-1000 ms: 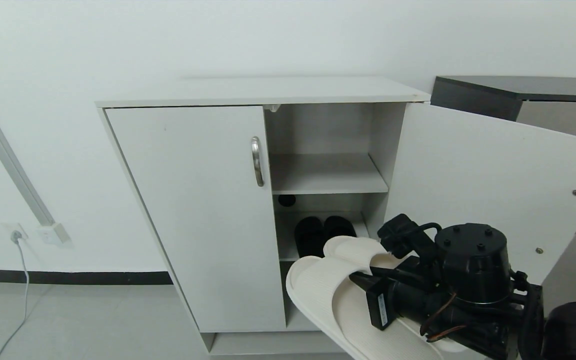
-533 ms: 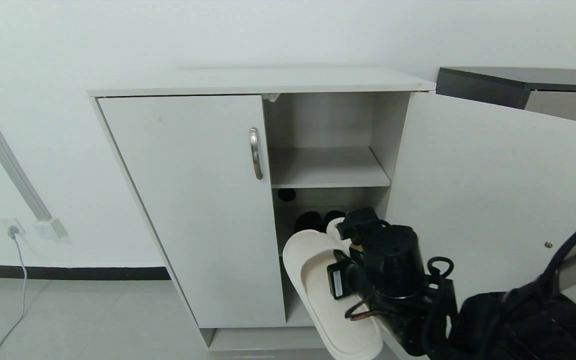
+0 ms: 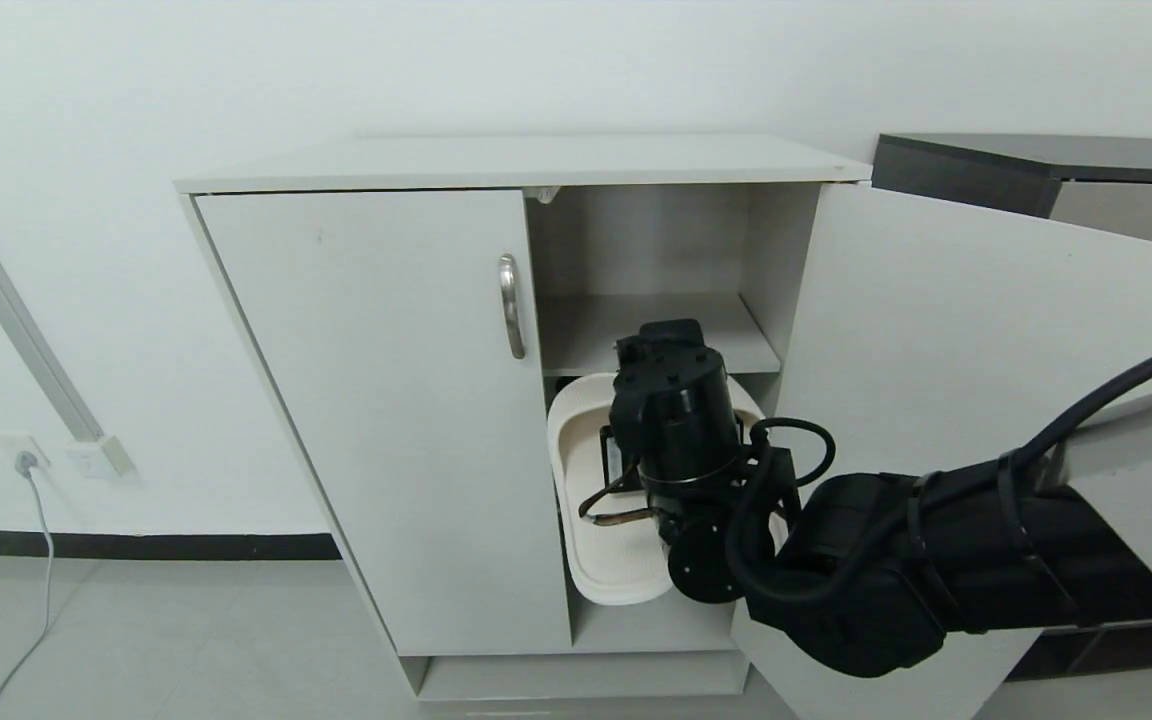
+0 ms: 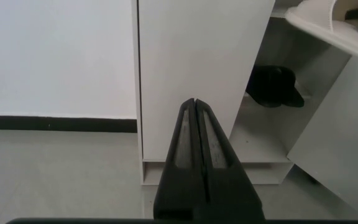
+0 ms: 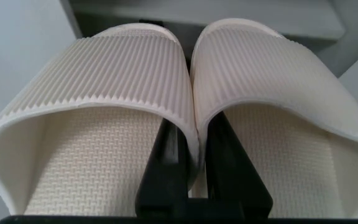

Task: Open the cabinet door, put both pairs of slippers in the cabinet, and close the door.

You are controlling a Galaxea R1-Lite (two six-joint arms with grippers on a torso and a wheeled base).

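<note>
My right gripper [image 5: 194, 134] is shut on the touching inner sides of the pair of white slippers [image 5: 185, 87], one finger inside each. In the head view these white slippers [image 3: 586, 480] hang tilted in the cabinet's open right half, below the upper shelf [image 3: 586, 335], with my right wrist in front of them. A pair of black slippers [image 4: 272, 87] lies on a lower shelf, under the white slipper [image 4: 328, 25]. The right door [image 3: 936, 330] stands open and the left door [image 3: 376, 400] is closed. My left gripper [image 4: 194, 106] is shut and empty, low before the left door.
A metal handle [image 3: 509, 305] sits on the closed left door's edge. A dark counter [image 3: 1036, 170] stands behind the open door. A wall socket with a cable [image 3: 26, 465] is low on the left wall, with bare floor [image 3: 186, 650] in front of it.
My right arm has carried the white slippers up and forward into the cabinet opening. The arm now covers the black slippers in the head view. The head camera shifted slightly.
</note>
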